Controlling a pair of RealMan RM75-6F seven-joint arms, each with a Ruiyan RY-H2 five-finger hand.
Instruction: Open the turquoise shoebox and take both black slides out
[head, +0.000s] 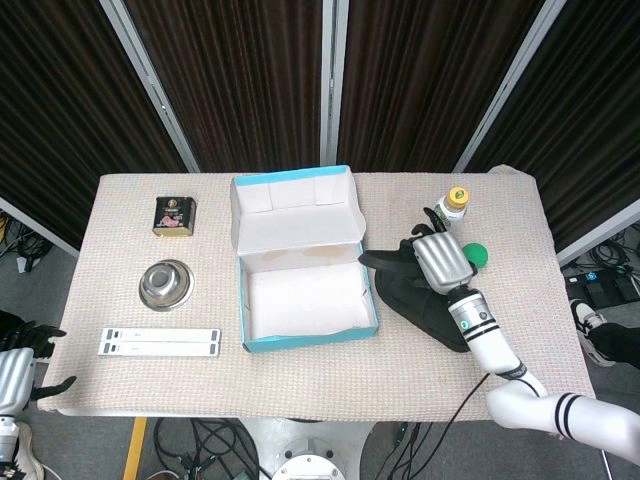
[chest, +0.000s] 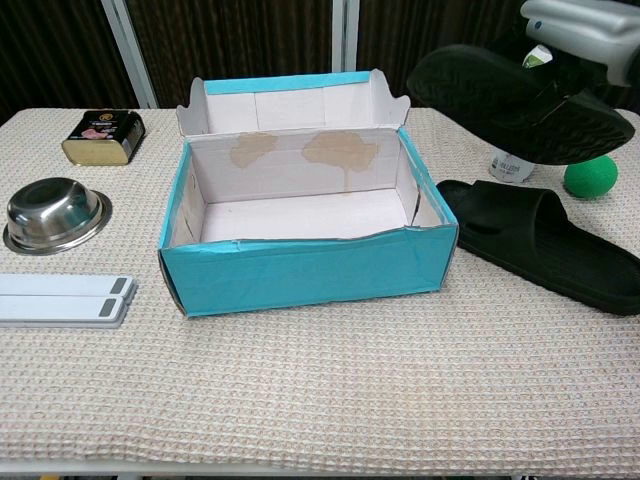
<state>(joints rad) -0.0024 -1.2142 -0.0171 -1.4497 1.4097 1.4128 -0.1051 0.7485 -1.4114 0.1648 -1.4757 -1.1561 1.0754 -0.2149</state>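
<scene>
The turquoise shoebox (head: 310, 340) (chest: 300, 275) stands open in the middle of the table, lid flap up at the back and nothing inside. My right hand (head: 441, 261) (chest: 584, 24) grips one black slide (head: 390, 263) (chest: 512, 102) in the air, to the right of the box and above the table. Directly under it the other black slide (head: 442, 322) (chest: 546, 246) lies flat on the cloth beside the box's right wall. My left hand (head: 14, 368) hangs low off the table's front left corner, fingers apart and holding nothing.
A drink bottle (head: 456, 200) (chest: 508, 165) and a green ball (head: 478, 254) (chest: 590, 178) stand behind the slides at the right. On the left are a dark tin (head: 174, 215) (chest: 102, 137), a steel bowl (head: 165, 283) (chest: 54, 213) and white bars (head: 160, 341) (chest: 62, 298).
</scene>
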